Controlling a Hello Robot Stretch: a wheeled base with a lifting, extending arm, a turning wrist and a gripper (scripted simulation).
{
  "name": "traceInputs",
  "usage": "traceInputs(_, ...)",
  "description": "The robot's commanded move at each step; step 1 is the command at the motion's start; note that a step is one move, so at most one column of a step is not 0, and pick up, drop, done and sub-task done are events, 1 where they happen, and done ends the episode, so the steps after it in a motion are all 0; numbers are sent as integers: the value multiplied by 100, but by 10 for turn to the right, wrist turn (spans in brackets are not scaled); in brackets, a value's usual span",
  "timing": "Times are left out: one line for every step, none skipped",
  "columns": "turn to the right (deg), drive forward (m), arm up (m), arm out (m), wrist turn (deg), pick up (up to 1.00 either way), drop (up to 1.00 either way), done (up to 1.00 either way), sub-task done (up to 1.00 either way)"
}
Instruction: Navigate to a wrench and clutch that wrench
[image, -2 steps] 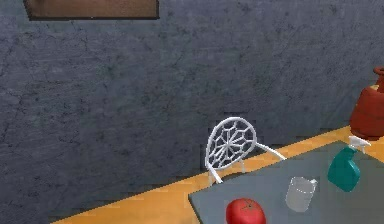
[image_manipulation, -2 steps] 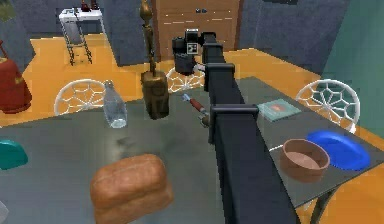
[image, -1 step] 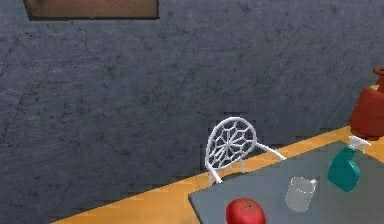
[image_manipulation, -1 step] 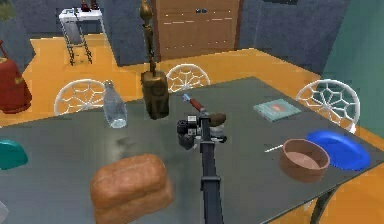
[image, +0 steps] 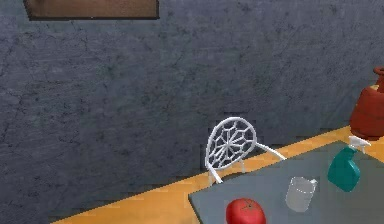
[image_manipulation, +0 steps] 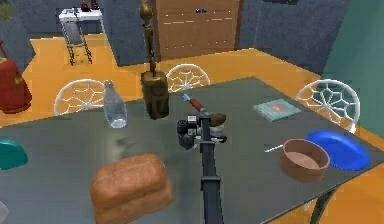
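A slim tool (image_manipulation: 194, 102) with a grey metal end and a red grip lies on the grey table (image_manipulation: 60, 140) near its middle; its shape fits a wrench. The dark arm rises from the arm side view's bottom edge, and my gripper (image_manipulation: 188, 124) sits just below this tool. Since the tool rests on the tabletop at the gripper's far end, I cannot tell whether the gripper holds anything. A small dark lump (image_manipulation: 216, 121) lies just right of the gripper.
On the table are a bread loaf (image_manipulation: 130, 186), clear bottle (image_manipulation: 115, 103), dark wooden mill (image_manipulation: 153, 92), book (image_manipulation: 272, 108), brown bowl (image_manipulation: 304, 159) and blue plate (image_manipulation: 338, 150); a red vase (image_manipulation: 10, 86) stands beyond the table. White chairs (image_manipulation: 190, 75) ring it. The forward view has an apple (image: 245, 211), glass (image: 300, 192) and teal bottle (image: 345, 170).
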Motion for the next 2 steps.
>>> traceInputs(0, 0, 10, 0, 0, 0, 0, 0, 0)
traceInputs(0, 0, 0, 0, 0, 0, 0, 100, 0)
